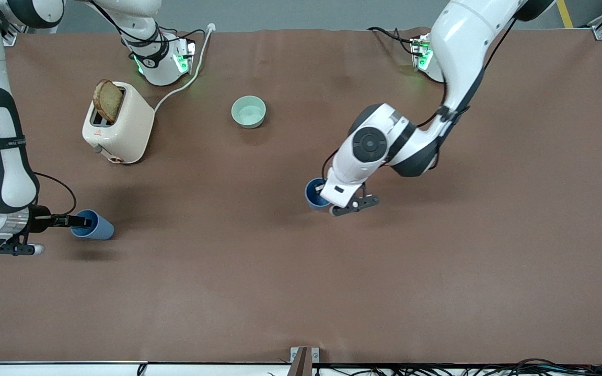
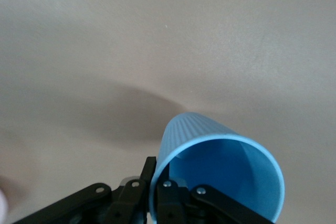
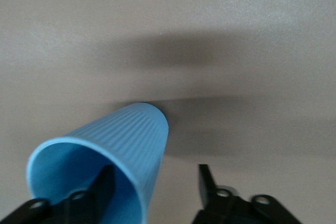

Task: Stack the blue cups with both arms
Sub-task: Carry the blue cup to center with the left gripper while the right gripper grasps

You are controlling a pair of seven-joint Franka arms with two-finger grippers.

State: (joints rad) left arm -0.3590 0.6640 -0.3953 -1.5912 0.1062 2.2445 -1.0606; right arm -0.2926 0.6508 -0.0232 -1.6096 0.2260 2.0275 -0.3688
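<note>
One blue cup [image 1: 100, 227] stands upright on the table at the right arm's end, its mouth toward my right gripper [image 1: 82, 221]. In the right wrist view, my right gripper [image 3: 155, 174] is open: one finger [image 3: 102, 182] is inside the cup [image 3: 121, 135], and the other is outside, apart from the wall. The second blue cup [image 1: 312, 192] is near the table's middle, tilted, in my left gripper [image 1: 322, 195]. In the left wrist view, my left gripper [image 2: 157, 167] is shut on the rim of this cup [image 2: 220, 156], one finger inside and one outside.
A cream toaster [image 1: 120, 130] with a slice of brown bread [image 1: 107, 100] stands near the right arm's base, its white cable [image 1: 186, 78] running toward the base. A pale green bowl [image 1: 249, 112] sits farther from the front camera than the left gripper's cup.
</note>
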